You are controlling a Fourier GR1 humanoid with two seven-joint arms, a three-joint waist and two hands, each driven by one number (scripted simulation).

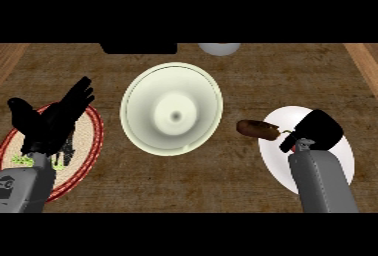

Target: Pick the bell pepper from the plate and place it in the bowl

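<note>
- The surface [244, 185] is one brown, woven-looking top that fills the view; no writing or label can be read anywhere on it.
- One pale cream bowl [171, 108] sits in the middle, wide-rimmed, with a small dark spot at its centre; nothing lies in it.
- One round mat [87, 150], at the left, is straw-coloured with a red rim and some dark and green marks on it; whether these are letters cannot be told.
- One white plate [284, 162] lies at the right, partly covered by the right forearm.
- A black block [139, 48] and a pale grey rounded thing [219, 48] show at the far edge, one of each, both cut off.
- The left hand [52, 120] rests above the mat, open, fingers straight and pointing far.
- The right hand [317, 131] is over the plate with its fingers curled; the bell pepper sits just to its left, and whether the fingers actually grip it cannot be told.
- The bell pepper [257, 129], only one, is dark reddish-brown and oblong, with a pale stem end towards the hand; it is at the plate's far left rim, between the bowl and the right hand.
</note>
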